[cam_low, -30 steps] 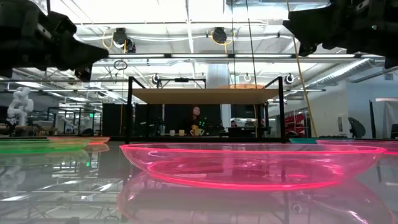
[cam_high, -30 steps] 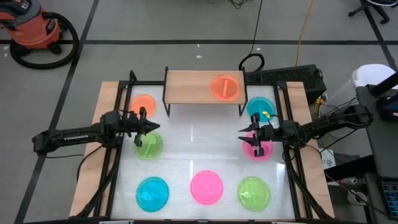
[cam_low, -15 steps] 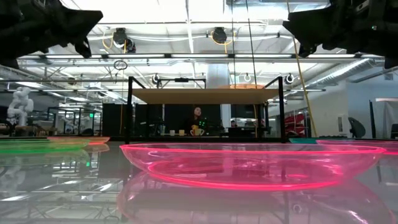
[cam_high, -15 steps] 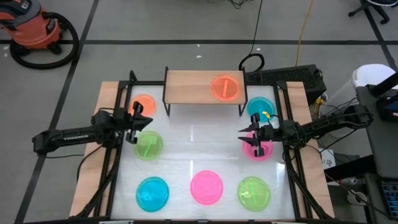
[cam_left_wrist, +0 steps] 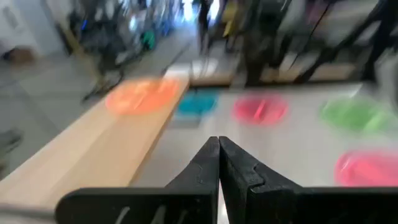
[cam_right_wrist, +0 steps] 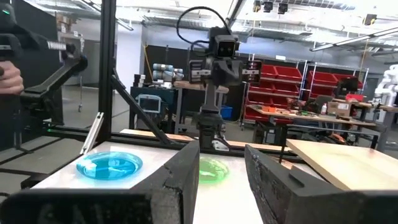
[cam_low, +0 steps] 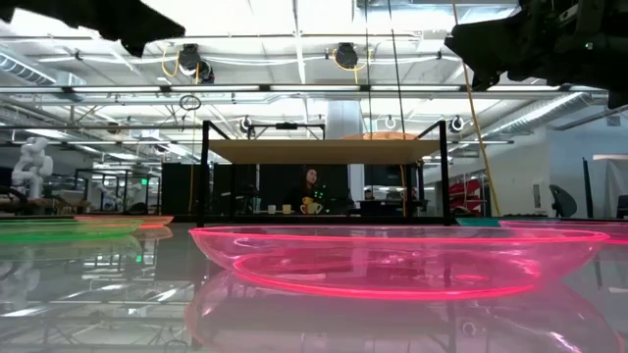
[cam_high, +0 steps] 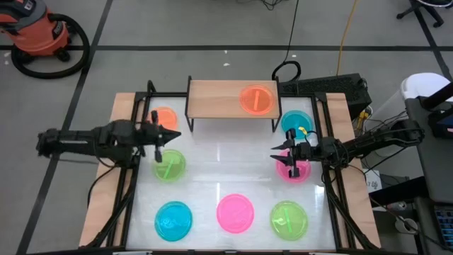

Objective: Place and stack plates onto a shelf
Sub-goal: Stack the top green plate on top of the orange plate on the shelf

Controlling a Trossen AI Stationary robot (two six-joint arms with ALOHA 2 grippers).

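In the high view the shelf (cam_high: 219, 99) stands at the far middle of the table with one orange plate (cam_high: 256, 99) on it. The other plates lie flat on the tabletop: orange (cam_high: 164, 117), green (cam_high: 170, 168), blue (cam_high: 173, 219), pink (cam_high: 235, 212), green (cam_high: 289, 218), pink (cam_high: 294, 170) and blue (cam_high: 295, 122). My left gripper (cam_high: 177, 134) is shut and empty, up in the air between the left orange and green plates. My right gripper (cam_high: 274, 152) is open, above the left edge of the right pink plate; its wrist view shows the gap (cam_right_wrist: 222, 163).
The black frame rails (cam_high: 131, 177) run along both sides of the white tabletop. A bare strip of tabletop lies in the middle in front of the shelf. The left half of the shelf board is bare. A person's hand (cam_right_wrist: 9, 74) shows in the room beyond the table.
My left gripper has risen from just over the left green plate and drawn a little toward the far edge, turning as it went; in the low view it has climbed almost out of the picture's top. The plates and my right arm have stayed where they were.
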